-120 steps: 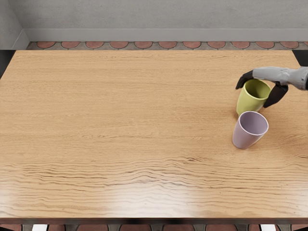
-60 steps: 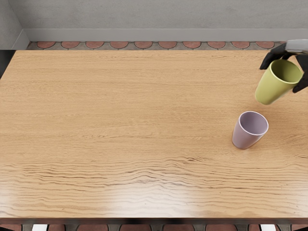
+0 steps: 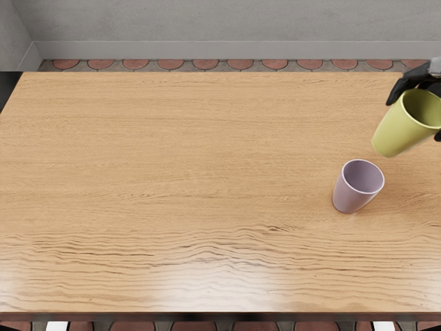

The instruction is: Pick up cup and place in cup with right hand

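Table [image 3: 172, 172]: treat as height reference only; travel above it toward the near left, without dragging.
Green cup [image 3: 401, 132]: held at the far right, judged clear of the wood and nearly upright; keep high until centred over the other, then lower straight, base first.
Purple cup [image 3: 353, 196]: standing upright at the right, nearer and further left than the green one; aim for the middle of its mouth, avoiding any sideways push likely to tip it.
Right hand [image 3: 417, 76]: grasping the green cup, partly cut off by the right edge of view; move slowly, with wrist level.
Fingers [image 3: 400, 89]: keep firm near the top of the green cup, and open only after nesting, well clear of the purple rim.
Green cup, against half a second ago: shifted slightly right and nearer; against a second ago, lifted away from just behind the purple one.
Purple cup, against both: unmoved.
Right hand, against both: further right, with less in view.
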`<state>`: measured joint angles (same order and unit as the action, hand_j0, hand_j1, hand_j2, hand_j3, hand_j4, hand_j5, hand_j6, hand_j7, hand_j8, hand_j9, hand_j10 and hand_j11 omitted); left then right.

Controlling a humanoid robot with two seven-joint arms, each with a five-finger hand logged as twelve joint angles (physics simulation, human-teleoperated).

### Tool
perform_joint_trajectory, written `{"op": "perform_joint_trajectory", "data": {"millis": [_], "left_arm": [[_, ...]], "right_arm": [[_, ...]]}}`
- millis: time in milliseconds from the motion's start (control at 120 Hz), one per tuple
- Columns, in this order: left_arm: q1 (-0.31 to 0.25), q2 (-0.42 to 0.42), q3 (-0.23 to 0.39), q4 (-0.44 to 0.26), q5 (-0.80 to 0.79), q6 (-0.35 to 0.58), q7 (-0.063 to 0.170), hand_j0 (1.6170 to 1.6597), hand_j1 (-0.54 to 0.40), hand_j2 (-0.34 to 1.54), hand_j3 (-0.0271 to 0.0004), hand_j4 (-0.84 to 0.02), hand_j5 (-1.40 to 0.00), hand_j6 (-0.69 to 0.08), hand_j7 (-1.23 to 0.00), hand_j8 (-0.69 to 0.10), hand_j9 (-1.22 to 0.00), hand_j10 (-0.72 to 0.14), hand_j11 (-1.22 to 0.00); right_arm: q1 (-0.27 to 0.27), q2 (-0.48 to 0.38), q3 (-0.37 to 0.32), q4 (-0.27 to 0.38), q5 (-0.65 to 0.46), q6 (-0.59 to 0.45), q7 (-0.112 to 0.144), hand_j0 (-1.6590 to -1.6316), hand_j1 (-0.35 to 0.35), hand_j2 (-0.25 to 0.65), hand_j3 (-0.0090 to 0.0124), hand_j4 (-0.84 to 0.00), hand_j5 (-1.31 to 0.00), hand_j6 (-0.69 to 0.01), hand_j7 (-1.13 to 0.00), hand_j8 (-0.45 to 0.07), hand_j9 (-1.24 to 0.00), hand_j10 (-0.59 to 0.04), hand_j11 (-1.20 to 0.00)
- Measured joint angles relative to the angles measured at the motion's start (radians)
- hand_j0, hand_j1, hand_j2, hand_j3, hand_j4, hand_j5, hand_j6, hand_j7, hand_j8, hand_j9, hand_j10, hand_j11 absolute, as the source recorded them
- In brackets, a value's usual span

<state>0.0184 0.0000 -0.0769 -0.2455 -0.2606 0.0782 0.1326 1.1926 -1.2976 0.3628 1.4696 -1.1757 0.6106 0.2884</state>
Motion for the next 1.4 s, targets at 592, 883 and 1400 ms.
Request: {"op": "perform_joint_trajectory", "data": {"millis": [592, 883, 1400], "left_arm": [[0.0, 0.0, 0.0, 0.0, 0.0, 0.0, 0.0, 1.6581, 0.349, 0.0, -0.0002, 0.0, 0.0, 0.0, 0.0, 0.0, 0.0, 0.0, 0.0], [0.0, 0.0, 0.0, 0.0, 0.0, 0.0, 0.0, 1.6581, 0.349, 0.0, -0.0002, 0.0, 0.0, 0.0, 0.0, 0.0, 0.0, 0.0, 0.0], [0.0, 0.0, 0.0, 0.0, 0.0, 0.0, 0.0, 1.6581, 0.349, 0.0, -0.0002, 0.0, 0.0, 0.0, 0.0, 0.0, 0.0, 0.0, 0.0]], "right_arm": [[-0.035, 0.027, -0.042, 0.038, 0.057, 0.0, -0.002, -1.6571, 0.061, 0.017, 0.0007, -0.465, -0.62, -0.349, -0.61, -0.311, -0.62, -0.427, -0.63], [-0.048, 0.039, -0.042, 0.038, 0.067, 0.0, -0.003, -1.6567, 0.062, 0.011, 0.0004, -0.465, -0.61, -0.347, -0.61, -0.309, -0.62, -0.427, -0.62], [-0.063, 0.044, -0.042, 0.037, 0.067, 0.0, -0.003, -1.6576, 0.08, 0.029, 0.0005, -0.462, -0.61, -0.337, -0.6, -0.299, -0.62, -0.414, -0.62]]}}
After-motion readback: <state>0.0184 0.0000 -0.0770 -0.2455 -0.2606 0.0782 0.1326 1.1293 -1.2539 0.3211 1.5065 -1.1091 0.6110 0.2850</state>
